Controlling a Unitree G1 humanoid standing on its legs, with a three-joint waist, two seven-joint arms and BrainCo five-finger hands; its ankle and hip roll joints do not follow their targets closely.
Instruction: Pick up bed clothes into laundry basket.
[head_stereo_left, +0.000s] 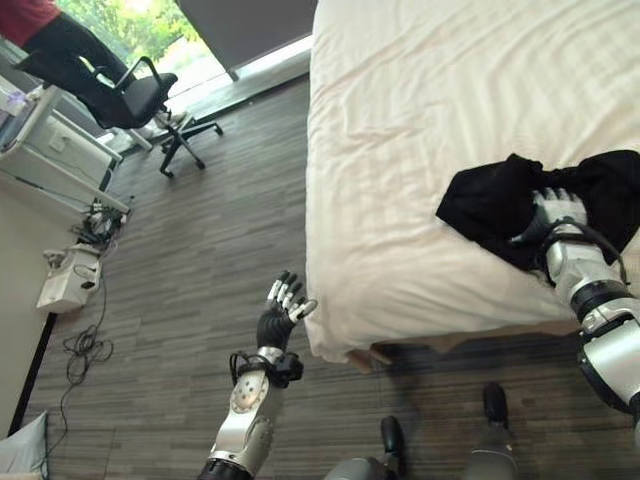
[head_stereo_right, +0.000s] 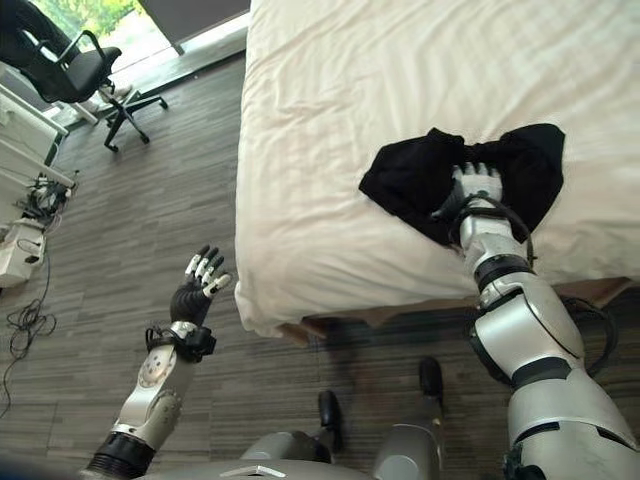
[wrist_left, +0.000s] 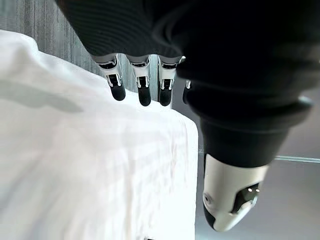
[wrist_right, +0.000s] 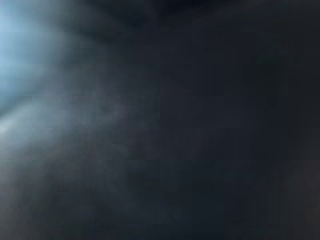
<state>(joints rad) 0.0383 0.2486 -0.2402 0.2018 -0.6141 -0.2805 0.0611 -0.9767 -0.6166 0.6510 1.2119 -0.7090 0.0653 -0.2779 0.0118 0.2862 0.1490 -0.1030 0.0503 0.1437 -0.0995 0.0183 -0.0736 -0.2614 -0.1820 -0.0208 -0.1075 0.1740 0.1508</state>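
Black garment (head_stereo_right: 420, 180) crumpled near bed (head_stereo_right: 330, 120) edge: soft, light, limp; best bunched mid-heap. Right hand (head_stereo_right: 478, 188) laid on it, grip cannot tell. Left hand (head_stereo_left: 283, 305) spread, idle

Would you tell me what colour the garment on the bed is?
Black garment; clearest in the right eye view, against the white bed.

Two silver-grey arms, black bands at joints. Left hand (head_stereo_left: 276, 318): dark ribbed cover over back and wrist, silver fingers (wrist_left: 116, 80) with dark tips. Right hand (head_stereo_right: 478, 189): same silver, dark-tipped build.
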